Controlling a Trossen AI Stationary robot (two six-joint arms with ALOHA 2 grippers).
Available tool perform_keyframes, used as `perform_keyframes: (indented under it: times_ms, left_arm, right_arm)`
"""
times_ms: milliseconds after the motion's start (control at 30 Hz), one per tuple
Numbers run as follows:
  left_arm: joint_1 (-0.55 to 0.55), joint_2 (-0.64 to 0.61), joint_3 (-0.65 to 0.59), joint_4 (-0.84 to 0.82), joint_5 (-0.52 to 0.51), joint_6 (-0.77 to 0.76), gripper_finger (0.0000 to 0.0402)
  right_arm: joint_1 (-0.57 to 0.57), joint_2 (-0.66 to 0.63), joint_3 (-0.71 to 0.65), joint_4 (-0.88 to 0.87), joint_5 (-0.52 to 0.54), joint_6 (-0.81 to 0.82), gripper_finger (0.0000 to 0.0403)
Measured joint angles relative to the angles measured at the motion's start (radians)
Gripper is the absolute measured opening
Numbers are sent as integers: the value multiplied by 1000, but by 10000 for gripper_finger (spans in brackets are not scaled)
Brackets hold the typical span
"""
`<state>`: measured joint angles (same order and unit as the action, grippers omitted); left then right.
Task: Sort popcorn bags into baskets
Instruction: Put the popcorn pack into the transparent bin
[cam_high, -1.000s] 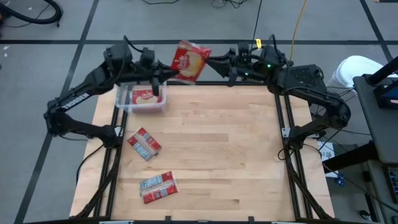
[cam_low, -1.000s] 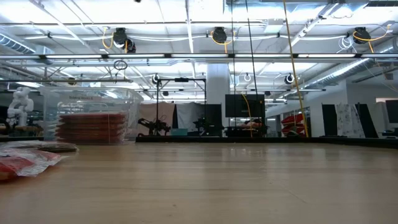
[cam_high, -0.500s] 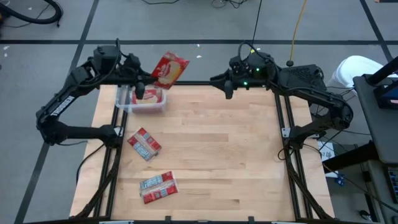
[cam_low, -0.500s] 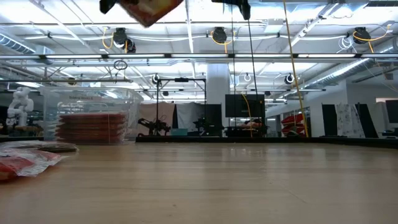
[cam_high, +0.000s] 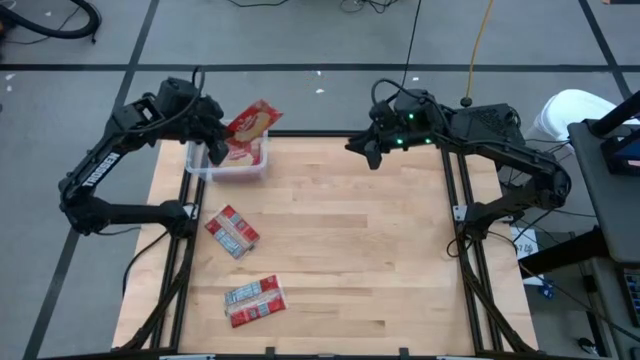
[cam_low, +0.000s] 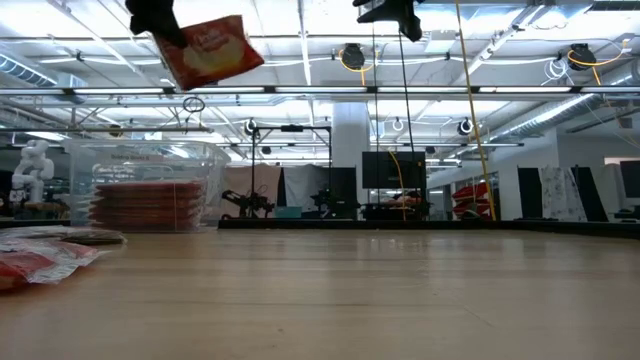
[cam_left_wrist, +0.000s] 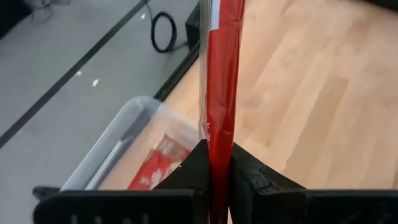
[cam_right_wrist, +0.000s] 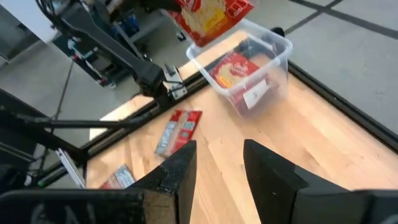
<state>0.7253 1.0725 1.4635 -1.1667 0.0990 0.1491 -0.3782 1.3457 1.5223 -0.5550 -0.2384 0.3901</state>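
Observation:
My left gripper (cam_high: 216, 138) is shut on a red popcorn bag (cam_high: 249, 121) with a yellow picture, in the air over the far left corner of the table. The bag (cam_low: 210, 50) hangs above the clear plastic basket (cam_high: 192, 165), which shows in the low view (cam_low: 150, 185) with several red bags stacked inside. One stacked bag (cam_left_wrist: 158, 165) shows in the left wrist view. My right gripper (cam_high: 370, 152) is open and holds nothing, in the air near the middle of the far edge; its wrist view (cam_right_wrist: 217, 168) looks toward the basket (cam_right_wrist: 273, 59). My left gripper (cam_left_wrist: 217, 180) pinches the popcorn bag between its two fingers, with one flat face against each finger. The fingers (cam_left_wrist: 194, 167) are on the bag's end (cam_left_wrist: 219, 146) nearest the arm. The bag is lifted clear and sticks out tilted beyond the gripper (cam_low: 155, 15), over the basket.
Loose popcorn bags lie on the left half of the table: one (cam_high: 232, 231) near the left edge, one toward the near edge. They also show at the low view's left (cam_low: 40, 255). The table's right half is bare wood.
My left gripper has carried the bag from the middle of the far edge toward the table's left and downward, until it is over the basket. My right gripper, which was at the bag a second ago, has mainly come down.

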Motion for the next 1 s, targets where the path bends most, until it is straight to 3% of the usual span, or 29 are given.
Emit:
perform_keyframes:
  times_ms: [133,433,600,833,1000]
  left_arm:
    - [1,24,20,-80,-40,14,34]
    - [3,140,51,-349,-312,134,34]
    - [4,194,51,-352,-314,203,35]
    - [51,256,51,-385,-190,255,35]
    - [103,276,51,-392,-163,297,35]
  right_arm:
    - [0,0,0,-20,1,-20,126]
    - [-1,0,0,-18,4,-50,126]
    - [-1,0,0,-18,5,-55,125]
    - [0,0,0,-18,5,-46,125]
    - [0,0,0,-18,5,-40,125]
